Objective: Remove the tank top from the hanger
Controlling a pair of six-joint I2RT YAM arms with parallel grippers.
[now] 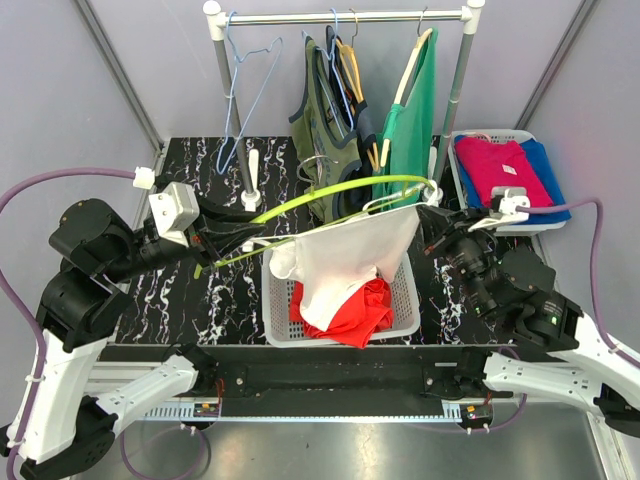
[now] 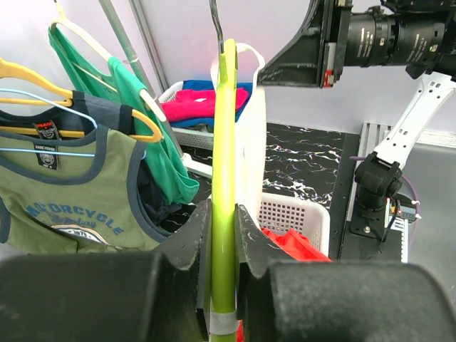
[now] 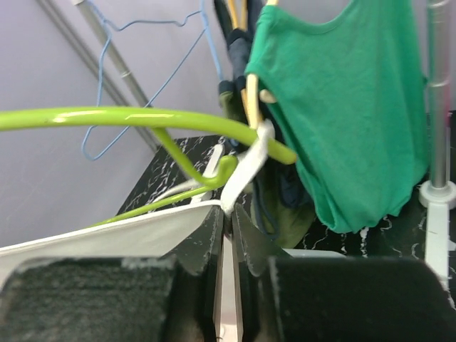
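We see a left arm [image 1: 85, 250] and right arm [image 1: 530, 300] of black joints and white links, trailing purple cables [image 1: 70, 172], with matte black fingers [image 2: 187, 246].

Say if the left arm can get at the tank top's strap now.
Probably not: left end effector is shut on the lime hanger; the tank top strap loops its far end by the right end effector.
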